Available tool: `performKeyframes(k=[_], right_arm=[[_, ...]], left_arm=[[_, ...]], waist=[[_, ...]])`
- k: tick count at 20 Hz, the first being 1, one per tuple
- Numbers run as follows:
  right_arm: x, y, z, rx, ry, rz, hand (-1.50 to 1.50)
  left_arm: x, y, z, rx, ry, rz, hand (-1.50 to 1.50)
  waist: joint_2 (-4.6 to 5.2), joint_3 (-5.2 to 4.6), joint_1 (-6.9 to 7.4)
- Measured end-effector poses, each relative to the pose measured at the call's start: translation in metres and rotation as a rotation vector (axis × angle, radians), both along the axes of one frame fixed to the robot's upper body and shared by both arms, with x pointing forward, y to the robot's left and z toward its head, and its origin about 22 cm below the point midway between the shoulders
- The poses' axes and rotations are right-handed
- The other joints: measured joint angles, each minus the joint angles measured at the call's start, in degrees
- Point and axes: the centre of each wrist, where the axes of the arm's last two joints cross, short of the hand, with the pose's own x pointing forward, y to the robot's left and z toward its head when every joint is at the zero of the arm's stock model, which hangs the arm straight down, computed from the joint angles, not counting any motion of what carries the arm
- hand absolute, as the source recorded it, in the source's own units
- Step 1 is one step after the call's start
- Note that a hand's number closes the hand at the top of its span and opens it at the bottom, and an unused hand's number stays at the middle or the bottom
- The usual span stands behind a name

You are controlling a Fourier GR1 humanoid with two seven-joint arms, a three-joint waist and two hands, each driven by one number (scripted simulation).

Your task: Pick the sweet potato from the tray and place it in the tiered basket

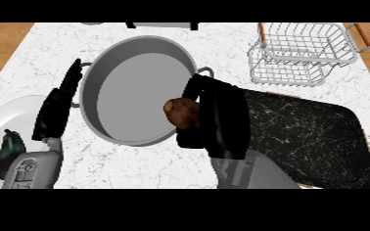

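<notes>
One sweet potato (183,113) sits at the frame's centre, clamped in the curled fingers (192,89) of the right hand (220,122), beside the rim of one grey pot (137,89) and at the left end of one dark tray (311,137). The left hand (56,108), at the left, holds its fingers straight and together, touching nothing. One white wire tiered basket (303,54) stands at upper right. One white plate (18,115) shows at the left edge. The surface (224,44) is white marble.

Counts on the counter

One sweet potato (183,113), one dark tray (311,137), one grey pot (137,90), one wire tiered basket (303,54), one white plate (18,115), two black hands: left (56,110), right (217,120).
</notes>
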Motion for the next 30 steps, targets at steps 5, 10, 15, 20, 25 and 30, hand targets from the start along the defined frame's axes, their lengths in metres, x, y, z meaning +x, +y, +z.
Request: performKeyframes(k=[5,10,15,20,25,30], right_arm=[[0.016,0.016,0.053,0.007,-0.183,-0.036,1.50],[0.040,0.014,0.096,-0.064,-0.238,-0.098,1.50],[0.061,-0.006,0.123,-0.034,-0.205,-0.105,1.50],[0.092,-0.024,0.127,-0.081,-0.177,-0.114,1.50],[0.119,-0.042,0.121,-0.230,-0.185,-0.176,1.50],[0.143,-0.071,0.113,-0.411,-0.180,-0.280,1.50]], left_arm=[[-0.006,0.006,-0.004,0.000,0.005,0.016,0.00],[-0.008,0.012,-0.009,0.000,0.011,0.030,0.00],[-0.006,0.012,-0.005,0.003,0.003,0.041,0.00],[-0.007,0.012,-0.003,0.003,0.004,0.032,0.00],[-0.005,0.009,0.002,0.005,-0.001,0.032,0.00],[-0.005,0.009,0.002,0.003,-0.001,0.035,0.00]], waist=[[-0.16,-0.02,-0.91],[-0.21,-0.01,-1.82],[-0.16,0.01,-2.17],[-0.04,0.05,-2.09],[0.05,0.04,-1.97],[0.09,0.03,-1.97]])
